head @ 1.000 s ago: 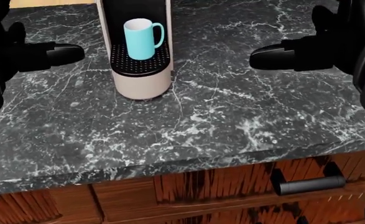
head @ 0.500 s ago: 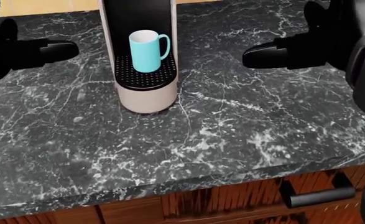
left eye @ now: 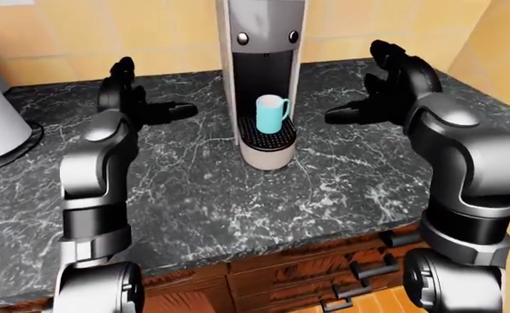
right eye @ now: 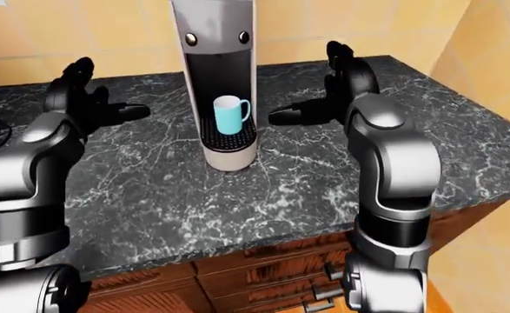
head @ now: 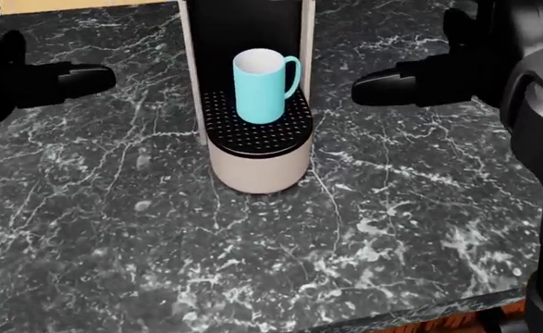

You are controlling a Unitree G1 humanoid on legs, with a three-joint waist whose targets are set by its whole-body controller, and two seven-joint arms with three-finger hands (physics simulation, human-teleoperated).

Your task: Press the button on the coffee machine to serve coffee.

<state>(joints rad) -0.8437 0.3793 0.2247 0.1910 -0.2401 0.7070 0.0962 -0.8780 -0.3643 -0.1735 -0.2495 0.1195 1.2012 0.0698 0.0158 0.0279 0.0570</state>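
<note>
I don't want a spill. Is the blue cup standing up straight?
Yes, upright. The cup stands on the coffee machine's black drip tray, open mouth facing up, handle at its side.

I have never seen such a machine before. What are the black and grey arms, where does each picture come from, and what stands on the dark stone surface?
These are computer renders from a humanoid robot's head. All three cameras sit there: the two eye views look outward, and the head view looks down.

The grey arms are the robot's own. Its left hand and right hand are black, with three fingers each. Both are open and hold nothing, raised on either side of the machine.

On the black marble counter stands a tall beige and black coffee machine. A turquoise mug with a handle stands upright on its perforated black drip tray. Two small round dark buttons sit near the machine's top; neither hand touches them.
</note>
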